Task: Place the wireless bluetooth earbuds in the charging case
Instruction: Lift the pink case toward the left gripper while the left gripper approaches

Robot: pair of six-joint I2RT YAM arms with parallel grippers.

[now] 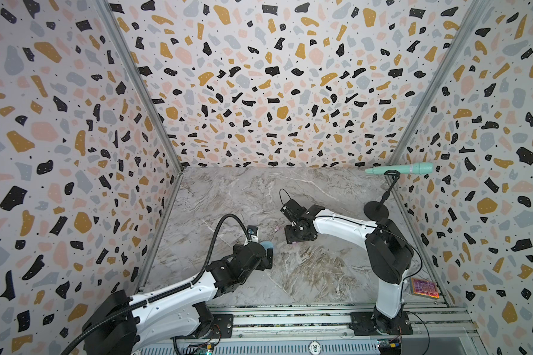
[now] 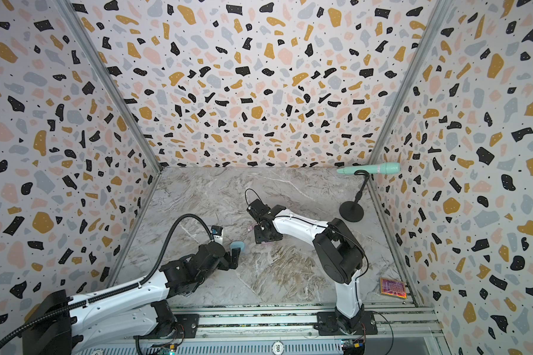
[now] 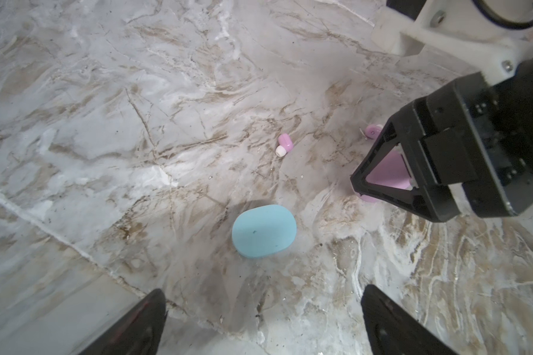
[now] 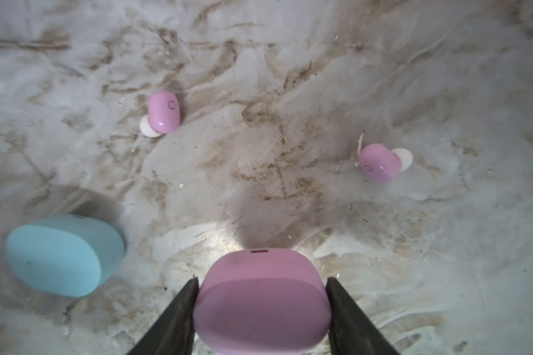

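Observation:
Two pink earbuds with white tips lie apart on the marble table, one (image 4: 163,112) (image 3: 285,143) nearer the blue case and the other (image 4: 379,163) (image 3: 372,131) beyond it. My right gripper (image 4: 262,279) (image 1: 299,238) is shut on a closed pink charging case (image 4: 262,301) (image 3: 388,172), one finger against each side. A closed pale blue case (image 3: 263,230) (image 4: 62,255) (image 2: 237,245) sits beside it. Just short of the blue case, my left gripper (image 3: 262,290) (image 1: 268,258) hangs open and holds nothing. No blue earbuds are in view.
A mint microphone (image 1: 400,169) on a black stand (image 1: 376,210) occupies the back right corner. A small colourful card (image 1: 423,287) lies at the front right. Patterned walls (image 1: 74,153) enclose three sides, and a metal rail (image 1: 290,319) runs along the front.

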